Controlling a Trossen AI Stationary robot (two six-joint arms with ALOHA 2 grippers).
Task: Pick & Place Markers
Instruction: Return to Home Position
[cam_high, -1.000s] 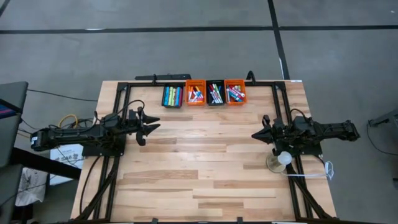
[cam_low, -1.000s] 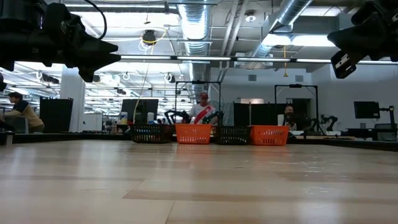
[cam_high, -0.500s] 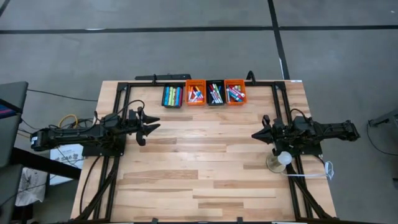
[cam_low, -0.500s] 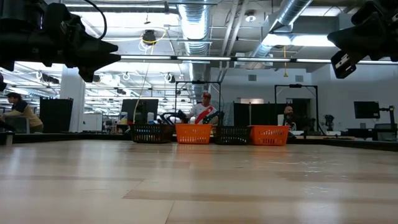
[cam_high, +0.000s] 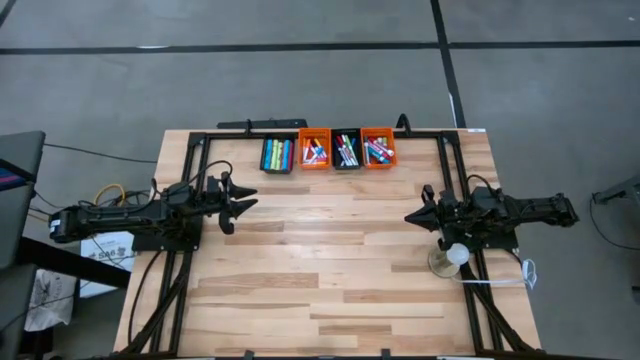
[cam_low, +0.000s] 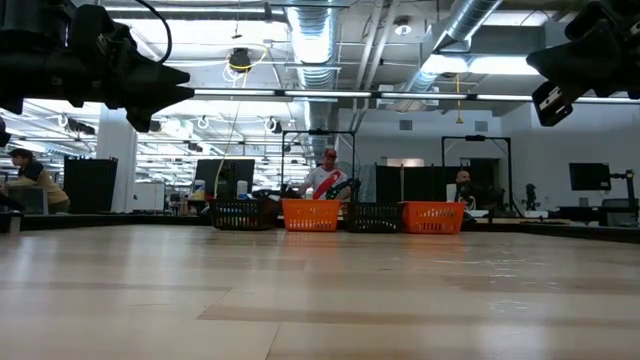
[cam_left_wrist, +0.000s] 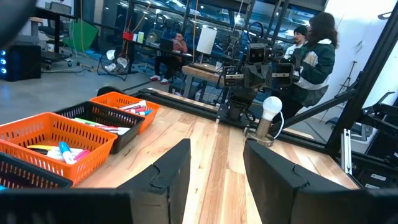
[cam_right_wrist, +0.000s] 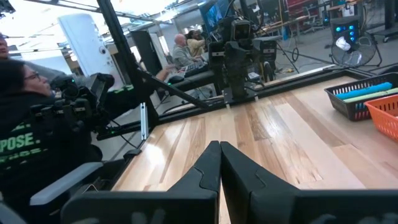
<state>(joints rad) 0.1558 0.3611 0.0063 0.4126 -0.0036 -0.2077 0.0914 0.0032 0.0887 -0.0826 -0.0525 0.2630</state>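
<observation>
The markers lie in a row of small black and orange bins at the table's far edge; several show in the orange bins in the left wrist view. My left gripper hangs open above the table's left side, pointing level toward the right, nothing between its fingers. My right gripper hangs shut above the right side, pointing level toward the left, fingertips together.
Bare wood lies between the two arms. A white lamp bulb on a round base stands beside my right arm. Black frame rails run along the table's left, right and far sides. People sit and stand in the room beyond the table.
</observation>
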